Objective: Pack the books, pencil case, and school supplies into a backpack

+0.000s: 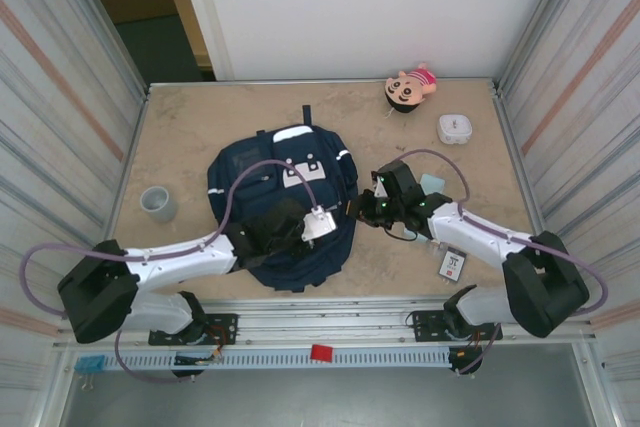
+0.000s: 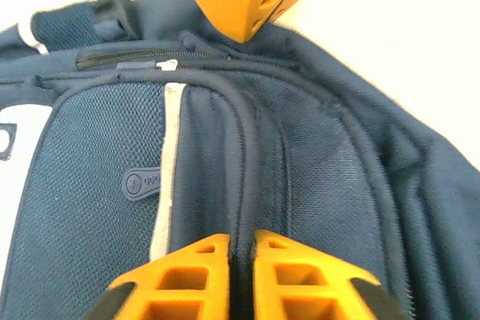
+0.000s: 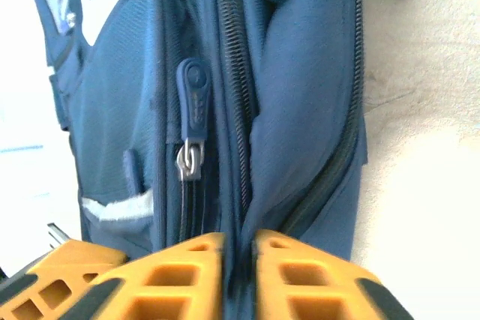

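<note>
Top external: backpack [image 1: 285,202] lies flat mid-table, left gripper [image 1: 283,230] near its middle, right gripper [image 1: 362,209] at its 3 o'clock edge. Left wrist: fingers [image 2: 195,275] closed, pinching a ridge of backpack fabric. Right wrist: fingers [image 3: 300,275] closed on a fold just beside the zipper pull [image 3: 193,106]. Pencil case [image 1: 433,183] sits at 3 o'clock of the backpack, half hidden by the right arm; black-and-white packet [image 1: 452,265] at 4 o'clock; neither packed yet. Risks, my guess: both pinches are thin, so fabric could slip out under a pull; a pull could drag the whole backpack instead of opening it; a sliding backpack could shove the pencil case
</note>
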Tool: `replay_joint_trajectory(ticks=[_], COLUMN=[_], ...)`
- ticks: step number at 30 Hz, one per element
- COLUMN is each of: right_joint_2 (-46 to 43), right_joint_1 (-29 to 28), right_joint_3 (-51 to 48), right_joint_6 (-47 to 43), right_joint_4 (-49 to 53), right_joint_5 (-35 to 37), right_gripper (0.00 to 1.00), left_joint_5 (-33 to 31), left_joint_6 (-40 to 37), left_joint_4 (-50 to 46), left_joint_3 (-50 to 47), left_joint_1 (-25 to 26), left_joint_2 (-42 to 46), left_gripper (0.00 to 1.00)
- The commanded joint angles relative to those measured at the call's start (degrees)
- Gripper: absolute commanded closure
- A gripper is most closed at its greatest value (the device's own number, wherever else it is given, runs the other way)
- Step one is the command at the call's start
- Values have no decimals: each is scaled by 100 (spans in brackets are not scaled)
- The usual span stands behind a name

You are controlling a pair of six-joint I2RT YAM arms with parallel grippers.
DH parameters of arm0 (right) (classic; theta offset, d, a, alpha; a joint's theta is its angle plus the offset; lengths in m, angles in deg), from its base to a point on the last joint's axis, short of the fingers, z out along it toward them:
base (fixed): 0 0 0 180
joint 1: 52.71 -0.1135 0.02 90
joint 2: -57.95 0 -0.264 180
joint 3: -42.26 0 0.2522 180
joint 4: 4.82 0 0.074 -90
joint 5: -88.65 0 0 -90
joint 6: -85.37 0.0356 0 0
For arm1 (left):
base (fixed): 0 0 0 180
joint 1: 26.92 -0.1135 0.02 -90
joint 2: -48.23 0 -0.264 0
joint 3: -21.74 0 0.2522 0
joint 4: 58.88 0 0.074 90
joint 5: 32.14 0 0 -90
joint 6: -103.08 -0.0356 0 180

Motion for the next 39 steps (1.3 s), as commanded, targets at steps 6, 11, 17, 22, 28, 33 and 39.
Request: replay_joint_trajectory(ticks=[6, 11, 17, 22, 28, 33, 39], right_joint_2=[-1086, -1316, -1079, -943, -518, -123, 257], right_joint_1=[214, 150, 41, -75, -279, -357, -351], right_joint_3=[36, 207, 503, 478, 553, 719, 885], right_joint_6=[-1286, -3369, -5676, -6449, -6643, -6764, -6837], right_joint_4=[134, -48, 328, 141, 133, 126, 136], right_joint_5=[332, 93, -438, -1248, -1609, -1847, -2223], right_gripper=[57, 51, 51, 51, 51, 52, 61], left_joint_5=[1751, 2866, 3871, 3882, 4039, 4017, 3942], left_joint_6=[-182, -443, -564, -669, -542, -470, -461], left_joint_4=[-242, -687, -1212, -1360, -1045, -823, -750], left_joint_3=[-105, -82, 224, 383, 379, 344, 346], left_joint_1=[-938, -1582, -2224, -2281, -2297, -2304, -2301], left_joint_2=[1651, 2369, 2745, 2736, 2615, 2572, 2567], left_gripper=[100, 100, 100, 100, 100, 100, 100])
